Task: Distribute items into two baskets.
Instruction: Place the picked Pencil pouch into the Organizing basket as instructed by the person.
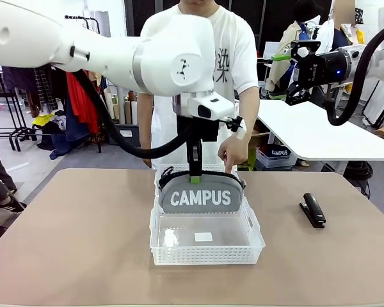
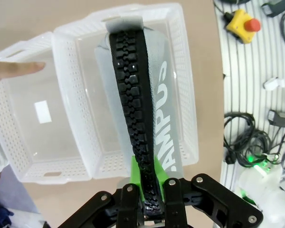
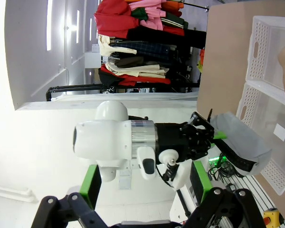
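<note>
Your left gripper (image 1: 195,178) pinches the grey fabric "CAMPUS" pouch (image 1: 201,198) (zipper edge), with a white lattice plastic basket (image 1: 205,256) directly below. Your right gripper (image 1: 283,78) has its jaws apart.

Pouch (image 1: 201,197) above near basket (image 1: 205,256); far basket (image 1: 211,167) behind; stapler (image 1: 313,210) right.

Pouch (image 1: 201,199) was grey matt cloth with a coarse black plastic zipper (image 2: 132,95). Baskets (image 1: 205,254) were white perforated plastic, faintly glossy. Stapler (image 1: 313,210) looked glossy black; table (image 1: 77,243) smooth, matt.
</note>
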`<state>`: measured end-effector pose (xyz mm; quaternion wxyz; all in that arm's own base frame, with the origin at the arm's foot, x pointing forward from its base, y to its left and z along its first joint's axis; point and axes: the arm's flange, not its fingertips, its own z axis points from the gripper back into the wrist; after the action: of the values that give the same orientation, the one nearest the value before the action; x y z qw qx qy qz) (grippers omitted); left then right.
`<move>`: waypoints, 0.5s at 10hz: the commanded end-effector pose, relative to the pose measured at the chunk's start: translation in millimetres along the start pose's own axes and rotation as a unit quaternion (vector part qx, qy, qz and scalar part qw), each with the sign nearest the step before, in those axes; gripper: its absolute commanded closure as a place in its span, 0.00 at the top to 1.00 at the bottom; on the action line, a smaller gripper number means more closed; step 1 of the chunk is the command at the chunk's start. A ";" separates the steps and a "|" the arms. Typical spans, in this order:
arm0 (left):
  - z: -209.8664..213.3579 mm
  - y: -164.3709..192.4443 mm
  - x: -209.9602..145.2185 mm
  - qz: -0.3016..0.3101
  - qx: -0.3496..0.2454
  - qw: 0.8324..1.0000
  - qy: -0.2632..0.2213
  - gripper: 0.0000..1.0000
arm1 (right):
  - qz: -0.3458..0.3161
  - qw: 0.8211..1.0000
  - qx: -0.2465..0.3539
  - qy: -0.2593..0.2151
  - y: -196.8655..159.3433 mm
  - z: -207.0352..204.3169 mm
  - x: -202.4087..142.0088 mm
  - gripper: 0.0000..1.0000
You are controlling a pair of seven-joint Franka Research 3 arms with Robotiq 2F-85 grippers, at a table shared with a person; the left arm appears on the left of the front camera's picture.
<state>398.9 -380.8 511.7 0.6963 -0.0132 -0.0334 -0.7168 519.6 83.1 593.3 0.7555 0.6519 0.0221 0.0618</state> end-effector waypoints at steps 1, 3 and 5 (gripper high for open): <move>-19.8 -1.7 3.4 0.012 0.030 0.999 -0.005 0.00 | 0.003 1.000 -0.007 0.003 2.4 1.2 -0.4 1.00; -40.2 2.0 9.2 0.021 0.031 0.999 -0.005 0.00 | 0.003 1.000 -0.007 0.003 2.4 1.2 -0.4 1.00; -50.7 1.6 13.7 0.026 0.019 0.999 -0.013 0.00 | 0.003 1.000 -0.007 0.003 2.4 1.2 -0.4 1.00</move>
<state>405.8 -398.6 462.2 0.7101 -0.0109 -0.0490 -0.7023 519.6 83.1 593.3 0.7555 0.6519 0.0221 0.0618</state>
